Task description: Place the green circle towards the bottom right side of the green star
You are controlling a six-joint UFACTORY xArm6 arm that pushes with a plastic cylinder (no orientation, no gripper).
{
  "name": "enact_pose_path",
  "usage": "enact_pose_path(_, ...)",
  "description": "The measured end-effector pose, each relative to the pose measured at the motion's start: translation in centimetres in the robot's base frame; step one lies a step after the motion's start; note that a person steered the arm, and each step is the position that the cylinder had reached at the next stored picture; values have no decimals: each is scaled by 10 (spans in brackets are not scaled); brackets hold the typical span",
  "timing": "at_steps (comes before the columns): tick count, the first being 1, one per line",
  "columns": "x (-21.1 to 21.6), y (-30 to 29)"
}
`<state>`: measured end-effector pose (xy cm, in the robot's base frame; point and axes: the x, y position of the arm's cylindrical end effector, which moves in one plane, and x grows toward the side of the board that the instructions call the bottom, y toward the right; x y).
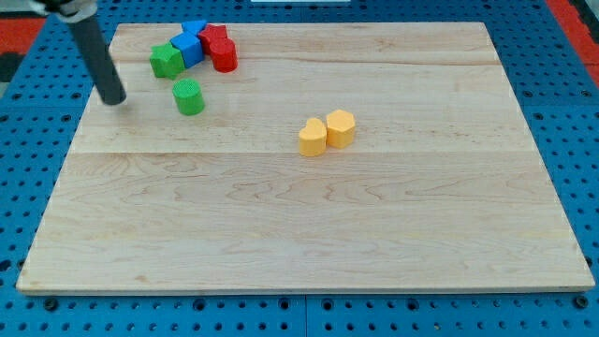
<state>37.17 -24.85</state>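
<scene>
The green circle (189, 96) stands alone on the wooden board at the view's upper left. The green star (167, 61) lies just above and to the left of it, at the left end of a cluster. My tip (113, 97) rests on the board to the left of the green circle, a block-width or two away, and below-left of the green star. It touches no block.
Two blue blocks (190, 41) and two red blocks (221, 51) are packed against the green star's right side. Two yellow blocks (327, 132) sit side by side near the board's middle. The board's left edge (73, 140) runs close to my tip.
</scene>
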Motion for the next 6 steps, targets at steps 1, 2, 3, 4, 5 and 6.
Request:
enact_pose_path(1,13,36)
enact_pose_path(2,12,77)
enact_pose_path(3,5,102)
enact_pose_path(4,-32,65)
enact_pose_path(5,-30,65)
enact_pose_path(6,16,71)
